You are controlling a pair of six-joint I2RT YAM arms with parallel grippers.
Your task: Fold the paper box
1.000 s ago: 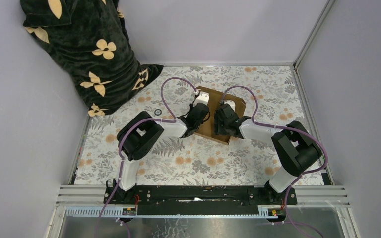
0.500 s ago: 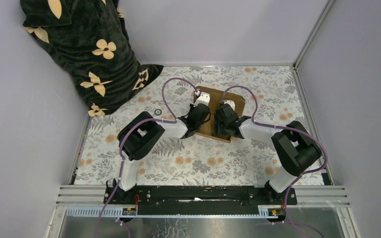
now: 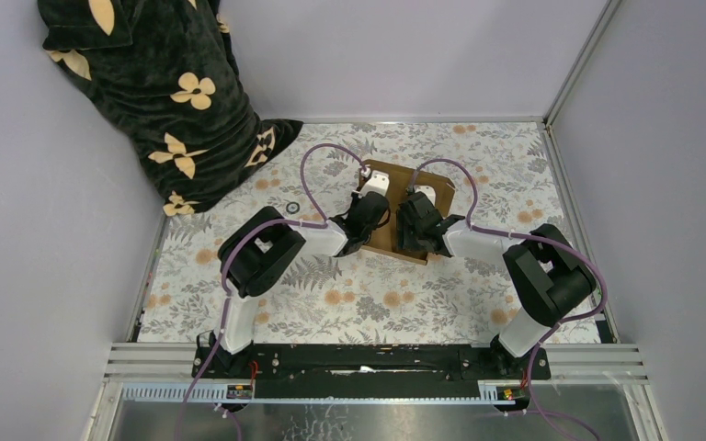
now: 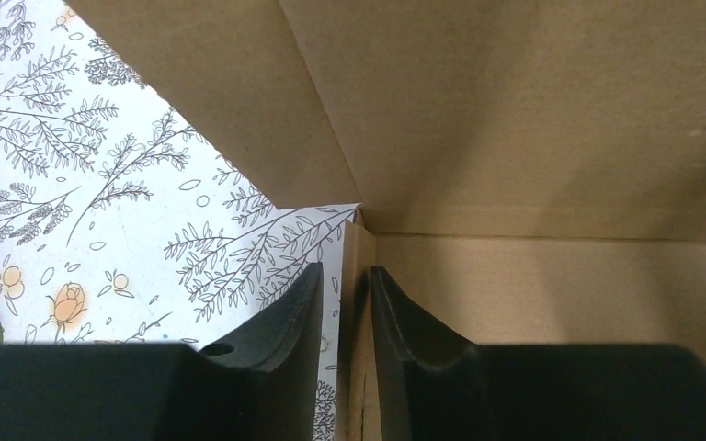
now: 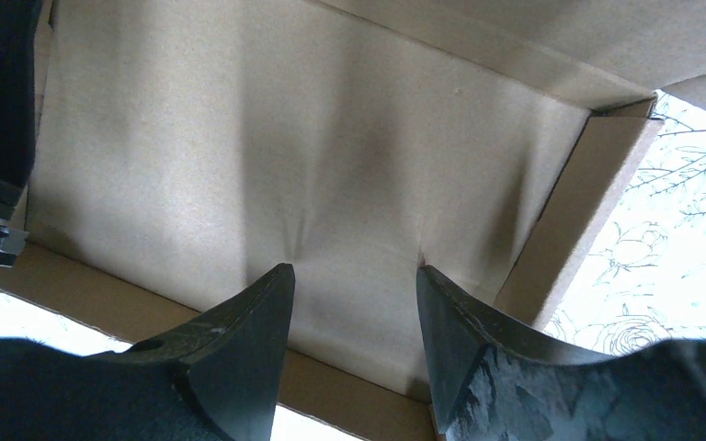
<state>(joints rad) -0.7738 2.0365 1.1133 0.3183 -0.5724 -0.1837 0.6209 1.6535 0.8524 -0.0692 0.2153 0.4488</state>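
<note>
**Both grippers at the box, mid-table**

Left fingers: nearly together, only a narrow slot between them. A thin upright wall of the box stands in that slot, at a corner where the panels meet. The wall lies against the right finger. A sliver of floral cloth shows between the wall and the left finger, so this is a loose straddle, not a firm pinch. The left gripper sits at the box's left edge.

Right fingers: well apart, nothing between them. The right gripper points down into the box interior, tips low over the floor panel. Cannot tell if they touch it. A faint crease marks the card just beyond the tips. A side wall stands up to the right of the fingers, and a low strip runs along the near edge.

From above: the box lies toward the far middle of the cloth, skewed a little, largely covered by the two grippers, which face each other over it.

A dark flowered blanket is heaped in the far-left corner. A small round disc lies on the cloth left of the box.
</note>
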